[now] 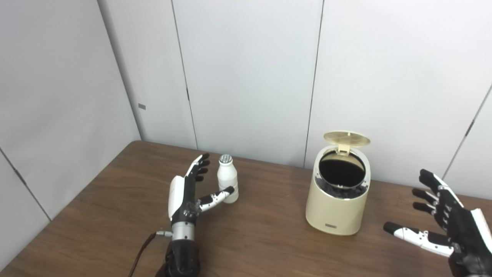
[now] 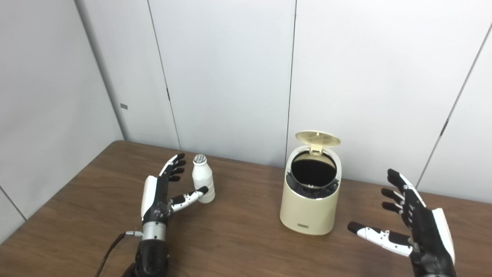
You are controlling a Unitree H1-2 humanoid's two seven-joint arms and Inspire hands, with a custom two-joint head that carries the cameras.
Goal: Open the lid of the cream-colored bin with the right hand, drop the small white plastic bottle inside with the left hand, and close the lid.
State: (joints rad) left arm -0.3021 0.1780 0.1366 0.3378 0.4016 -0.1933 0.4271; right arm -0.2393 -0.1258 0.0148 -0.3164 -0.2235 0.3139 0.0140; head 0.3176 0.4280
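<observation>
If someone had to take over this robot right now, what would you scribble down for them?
Left hand: open, fingers spread beside the small white bottle, thumb in front of its base, not gripping yet.
Right hand: open, holding nothing, off to the right of the cream bin.
Bottle: upright on the table, left of the bin.
Done: bin lid is up, opening exposed.
Left: grasp the bottle, drop it into the bin, close the lid.

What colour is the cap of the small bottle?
Silvery grey, on the white plastic bottle; clearest in the left eye view.
</observation>
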